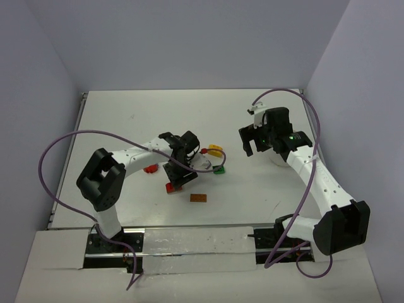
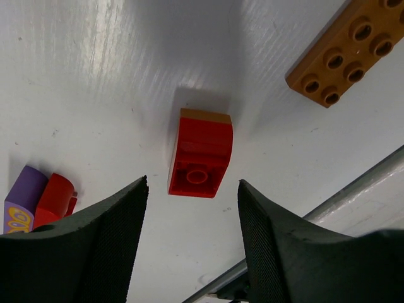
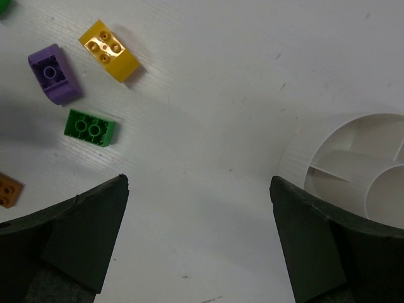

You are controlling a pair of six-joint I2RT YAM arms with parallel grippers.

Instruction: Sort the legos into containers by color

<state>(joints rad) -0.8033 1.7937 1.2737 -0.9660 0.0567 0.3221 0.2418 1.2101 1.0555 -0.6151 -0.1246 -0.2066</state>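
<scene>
My left gripper is open and empty, hovering just above a red brick. In the left wrist view that red brick lies studs-down just ahead of the open gripper. An orange-brown brick lies to its right. A purple brick and a second red brick lie at the left. My right gripper is open and empty next to the white divided cup. Yellow, purple and green bricks lie to its left.
In the top view the yellow brick and a green brick lie between the two grippers. The second red brick lies under my left forearm. The cup is mostly hidden under my right arm. Purple cables loop over both arms.
</scene>
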